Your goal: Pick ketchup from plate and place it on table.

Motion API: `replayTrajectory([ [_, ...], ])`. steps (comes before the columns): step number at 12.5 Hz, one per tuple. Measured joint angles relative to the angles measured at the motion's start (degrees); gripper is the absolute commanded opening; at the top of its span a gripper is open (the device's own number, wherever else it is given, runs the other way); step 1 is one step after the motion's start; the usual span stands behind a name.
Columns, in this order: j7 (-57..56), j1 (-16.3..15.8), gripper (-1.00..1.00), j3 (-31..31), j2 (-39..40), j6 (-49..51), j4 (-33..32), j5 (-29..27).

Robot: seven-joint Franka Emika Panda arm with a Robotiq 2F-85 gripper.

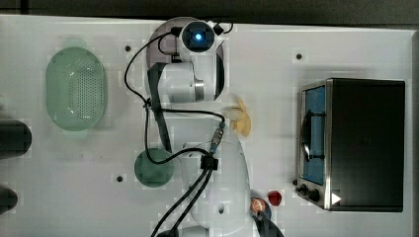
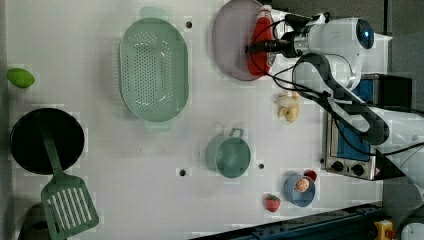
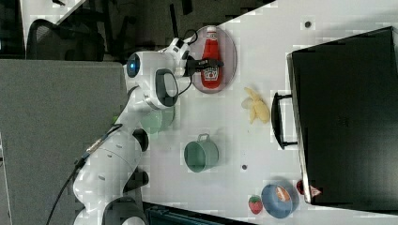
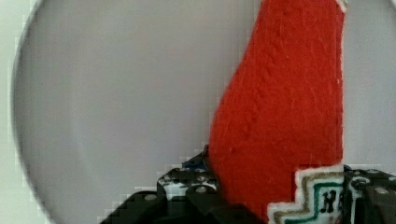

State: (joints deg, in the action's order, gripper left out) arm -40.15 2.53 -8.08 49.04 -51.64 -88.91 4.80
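Ketchup (image 3: pixel 212 58): red body, white cap, white label w/ green trim & dark lettering. Plate (image 3: pixel 230 56) under it: plain pale mauve-grey. Surface (image 2: pixel 100 150): white w/ small dark holes. Strainer (image 2: pixel 153 70) beside plate: mint green, dotted w/ perforations. Mug (image 2: pixel 228 155): teal. Bowl (image 2: pixel 299 192): blue; strawberry (image 2: pixel 272 203) next to it red.

Bare table (image 2: pixel 240 107) beside plate (image 2: pixel 227 45); banana (image 2: pixel 288 106) (peeled) nearby
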Motion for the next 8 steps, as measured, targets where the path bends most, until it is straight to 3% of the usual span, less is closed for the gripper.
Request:
replayTrajectory([
  [4,0.7,0.1,0.18,-0.3,-5.5,7.1,-1.5,0.1],
  [8,1.4,1.0,0.18,-0.2,-18.0,20.9,-2.4,-1.9],
])
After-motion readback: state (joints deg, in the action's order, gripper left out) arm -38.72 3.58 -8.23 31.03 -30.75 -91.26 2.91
